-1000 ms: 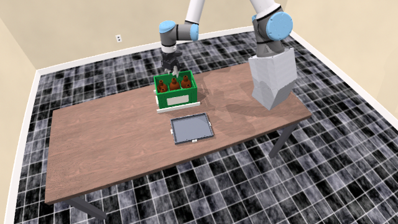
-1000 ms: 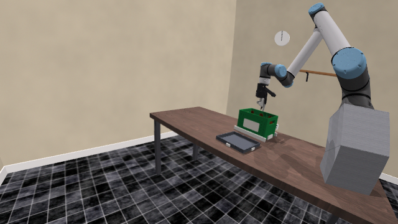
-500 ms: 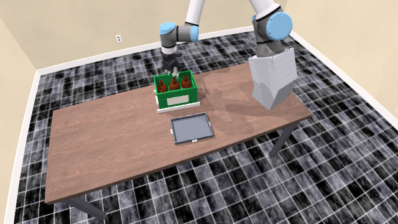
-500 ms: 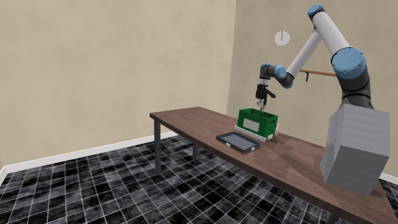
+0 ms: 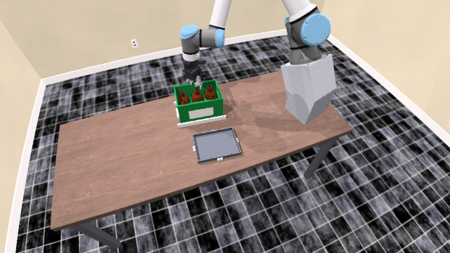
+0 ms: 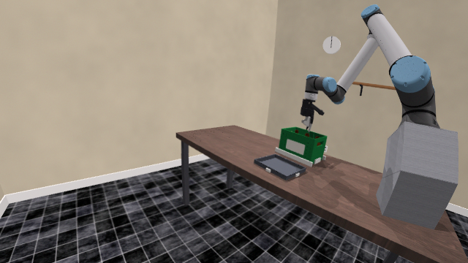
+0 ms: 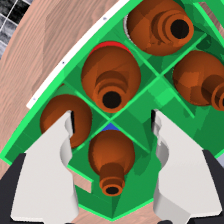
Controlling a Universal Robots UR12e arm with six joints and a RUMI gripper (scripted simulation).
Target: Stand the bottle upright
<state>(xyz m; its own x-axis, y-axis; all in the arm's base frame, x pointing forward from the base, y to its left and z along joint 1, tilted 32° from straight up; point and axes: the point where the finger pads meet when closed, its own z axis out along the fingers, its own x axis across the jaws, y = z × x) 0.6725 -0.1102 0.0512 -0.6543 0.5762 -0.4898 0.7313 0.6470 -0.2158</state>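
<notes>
Wrist view: five brown bottles [image 7: 111,70] [image 5: 197,95] in the green crate [image 7: 112,213] [image 5: 218,109] [image 6: 309,149], six compartments, so one holds no bottle. That one is in the middle of its row, between two occupied ones. Gripper [image 7: 112,111] [image 5: 196,84] [image 6: 308,128] is over the crate, fingers spread partway, nothing between the tips. One fingertip is above a corner bottle [image 7: 56,119], the other above the vacant compartment

Step in hand, my read: inspect and select, maybe lining up for a pick. Odd neck not settled: perspective skews the necks, can't say which bottle it is. Target is one of the five in the crate, none on the tray [image 5: 216,145] [image 6: 281,166]

Next move: compare necks from a fairer angle, centre over the odd one, go down straight with fingers clear of neighbours and dividers, close on the neck, lift vertically past the rim. A sideways drag could tip or shift the crate

Layout, top view: crate near the far long edge of the table [image 5: 123,151] [image 6: 216,146], tray between it and the near long edge, robot base by the right-hand end. Both sit flat as far as I can see

Count: 1 crate, 1 tray, 5 bottles, 1 long white strip [image 5: 202,121] [image 6: 294,157] along the crate's tray side. Placing, release and retreat all left to do

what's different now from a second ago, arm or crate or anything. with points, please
Barely anything: the gripper [image 5: 197,84] [image 6: 308,128] [image 7: 112,111] may sit a touch lower over the crate [image 5: 183,114] [image 6: 319,150], too little to be sure. Nothing was grasped or released. The crate and tray [image 5: 216,145] [image 6: 281,167] look unmoved.
</notes>
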